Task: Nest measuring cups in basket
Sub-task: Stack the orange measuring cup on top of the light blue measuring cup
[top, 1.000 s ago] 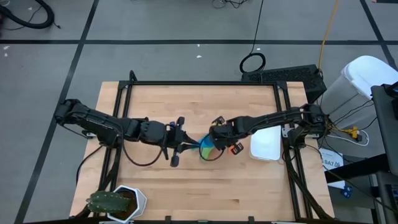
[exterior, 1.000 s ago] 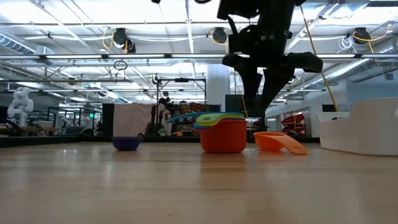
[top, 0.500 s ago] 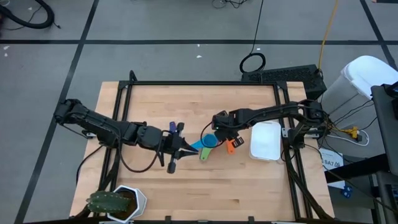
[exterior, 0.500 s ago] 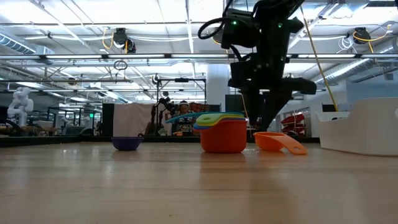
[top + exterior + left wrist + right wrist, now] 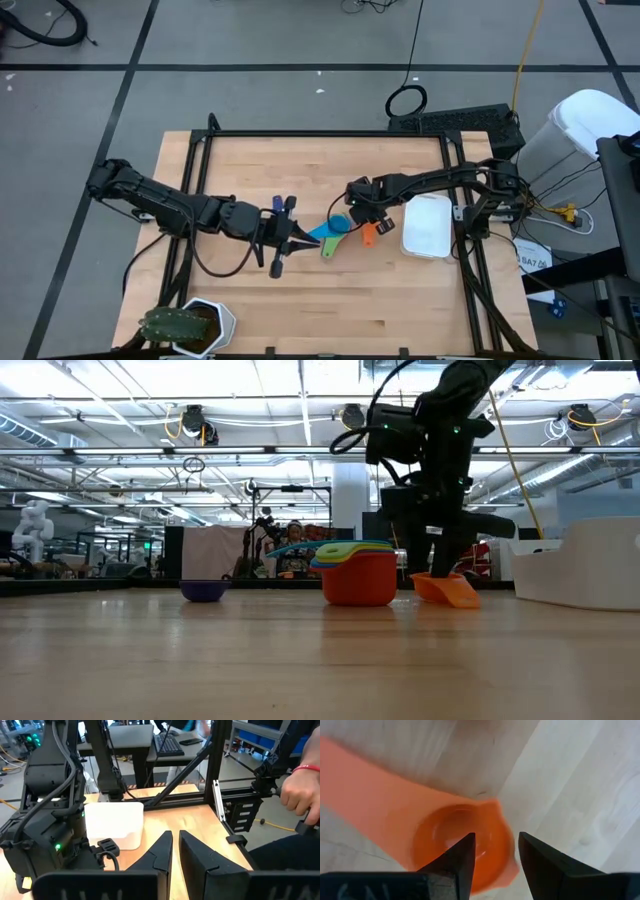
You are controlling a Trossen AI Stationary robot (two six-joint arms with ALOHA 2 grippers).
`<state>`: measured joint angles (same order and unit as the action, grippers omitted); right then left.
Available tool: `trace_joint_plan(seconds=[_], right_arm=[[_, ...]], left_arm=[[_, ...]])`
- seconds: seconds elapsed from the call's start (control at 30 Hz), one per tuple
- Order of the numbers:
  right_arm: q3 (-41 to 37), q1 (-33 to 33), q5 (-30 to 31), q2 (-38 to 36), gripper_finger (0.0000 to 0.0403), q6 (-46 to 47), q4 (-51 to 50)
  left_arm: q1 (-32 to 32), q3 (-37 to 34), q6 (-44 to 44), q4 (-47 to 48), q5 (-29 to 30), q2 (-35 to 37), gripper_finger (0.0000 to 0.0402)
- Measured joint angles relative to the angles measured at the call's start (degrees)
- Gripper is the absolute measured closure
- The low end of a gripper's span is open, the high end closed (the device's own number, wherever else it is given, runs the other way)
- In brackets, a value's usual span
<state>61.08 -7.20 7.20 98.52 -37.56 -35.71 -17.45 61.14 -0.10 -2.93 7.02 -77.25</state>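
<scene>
An orange measuring cup [image 5: 455, 845] lies on the table just left of the white basket [image 5: 428, 228]. My right gripper [image 5: 496, 840] points down over it, open, one finger above the bowl and the other outside the rim. A stack of nested cups [image 5: 358, 575], red outermost, stands beside it [image 5: 335, 230]. A dark blue cup [image 5: 204, 590] sits alone farther left. My left gripper [image 5: 300, 238] hovers shut, left of the stack, pointing toward it with nothing held. My right gripper comes at the orange cup from above, its fingers [image 5: 465, 852] astride the bowl's wall [image 5: 509, 851] on the side away from the handle. The cup rests on the table. Whether a finger touches the wall, I cannot tell.
A white hexagonal pot with a green plant [image 5: 195, 325] stands at the near left corner. Black frame rails [image 5: 460, 170] run along the table's sides. A person's hand [image 5: 300, 795] shows beyond the table's near edge. Bare wood lies along the near and far sides.
My right gripper has come down and a little toward the table's right edge, from beside the stack onto the orange cup, staying open. In the low view the cup's handle shows shorter than before, as if the cup has turned a little.
</scene>
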Motion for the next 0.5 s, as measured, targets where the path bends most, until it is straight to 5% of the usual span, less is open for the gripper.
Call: trace_joint_plan(seconds=[0.13,0.3,0.5], right_arm=[[-0.9,-0.2,0.0,0.0,0.0277,-0.2,0.8],[-1.3,-0.2,0.0,0.0,0.0383,-0.7,0.2],[-1.2,-0.1,2.6,-0.6,0.0399,-0.2,0.0]], left_arm=[[0.1,0.0,0.0,-0.3,0.0,0.0,0.0364],[0.2,0.0,-0.1,-0.3,0.0,0.0,0.0364],[0.2,0.0,-0.1,-0.2,0.0,0.0,0.0364]])
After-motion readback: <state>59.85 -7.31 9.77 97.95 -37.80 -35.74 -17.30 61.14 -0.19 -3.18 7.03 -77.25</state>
